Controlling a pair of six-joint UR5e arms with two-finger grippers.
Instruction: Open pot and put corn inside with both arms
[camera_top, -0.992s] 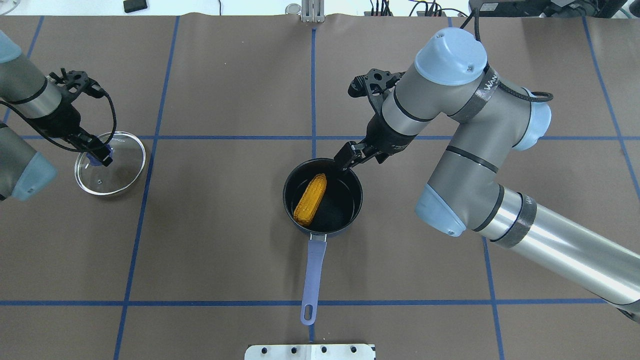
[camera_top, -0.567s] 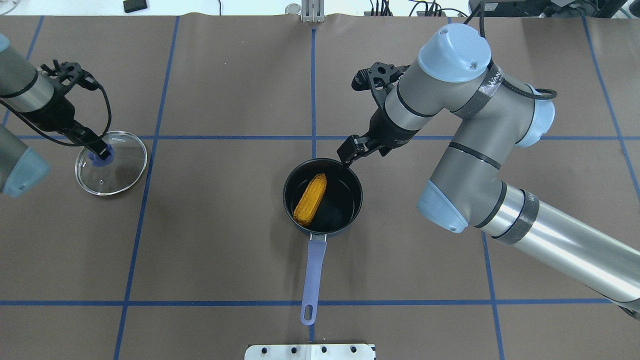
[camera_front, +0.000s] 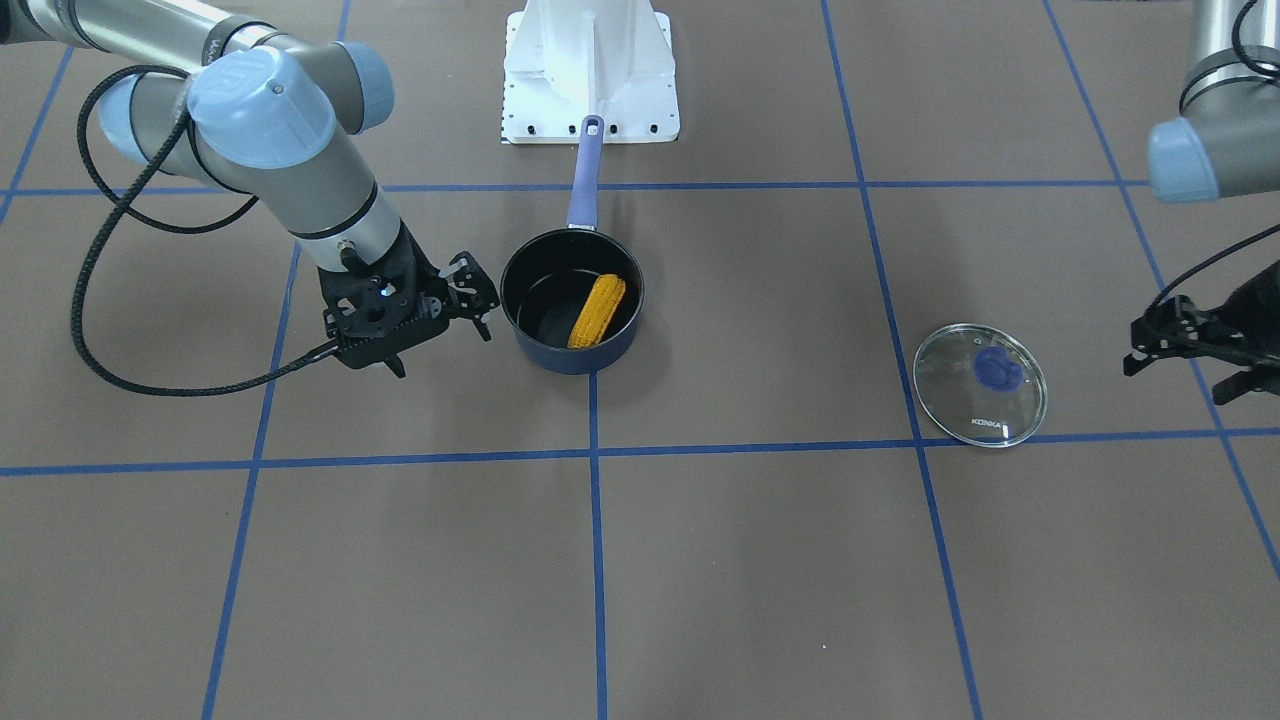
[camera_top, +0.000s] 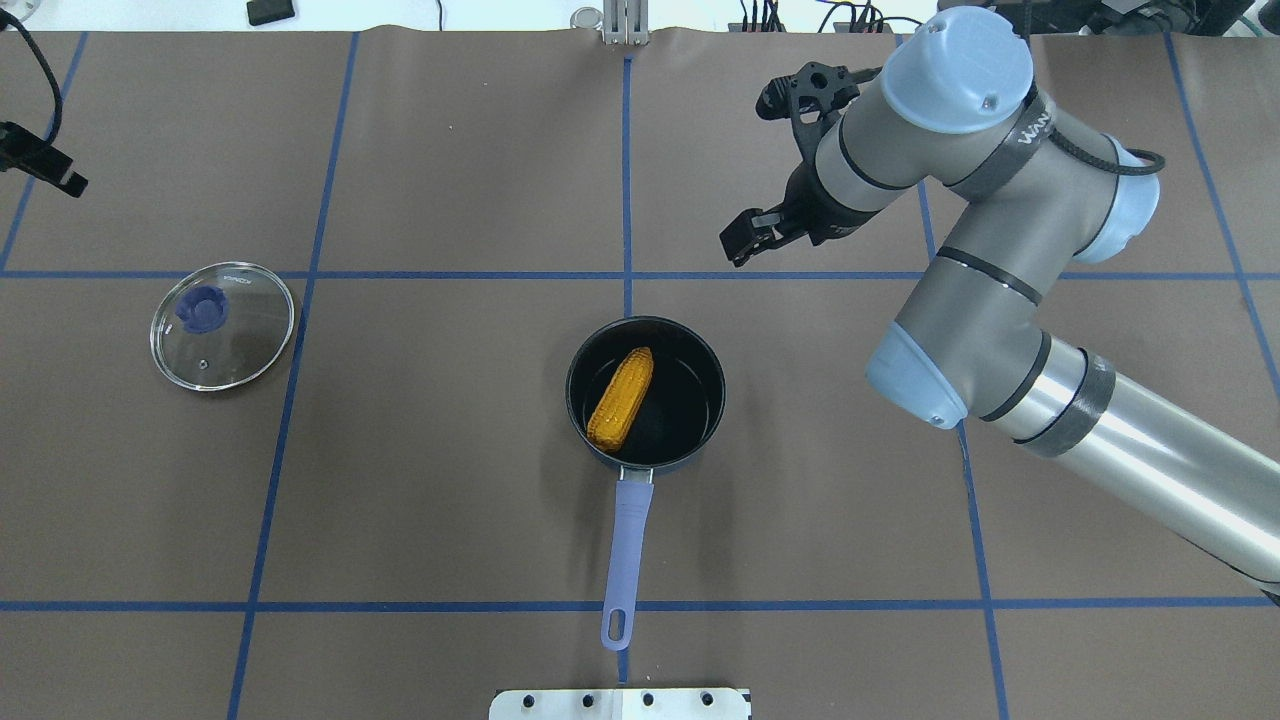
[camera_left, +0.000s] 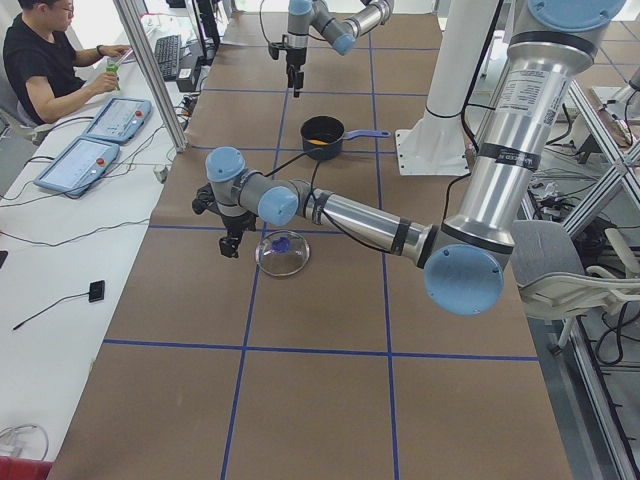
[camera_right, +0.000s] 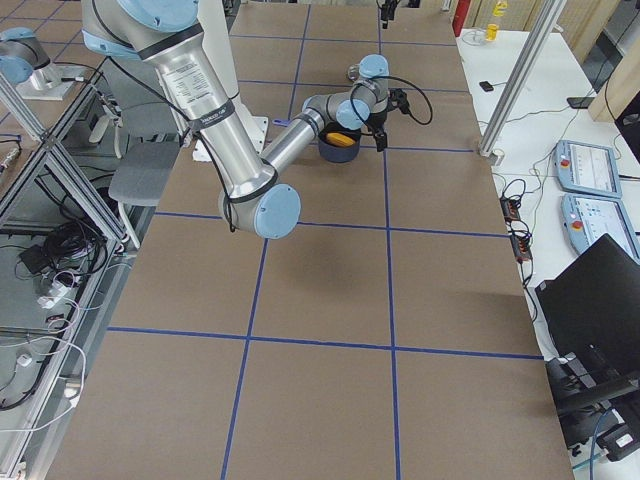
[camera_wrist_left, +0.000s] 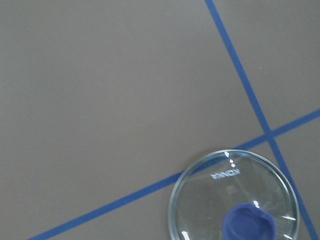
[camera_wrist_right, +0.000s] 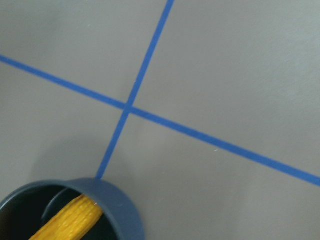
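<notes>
The navy pot (camera_top: 700, 420) stands open at the table's middle, its lavender handle (camera_top: 627, 545) pointing toward the robot. The yellow corn (camera_top: 620, 398) lies inside it, also seen in the front view (camera_front: 597, 310) and the right wrist view (camera_wrist_right: 65, 225). The glass lid (camera_top: 222, 325) with a blue knob (camera_top: 200, 308) lies flat on the table to the left. My right gripper (camera_top: 738, 243) is open and empty, raised beyond the pot's far right. My left gripper (camera_front: 1165, 365) is open and empty, off the lid toward the table's left edge.
Blue tape lines (camera_top: 627, 180) cross the brown table cover. The robot's white base plate (camera_top: 620, 703) sits just behind the pot handle's end. A seated operator (camera_left: 45, 60) and control pads are at the side bench.
My left gripper has let go of the lid's knob and pulled away to the far left. My right gripper has moved sideways off the pot's rim and now hovers just beside the pot.
</notes>
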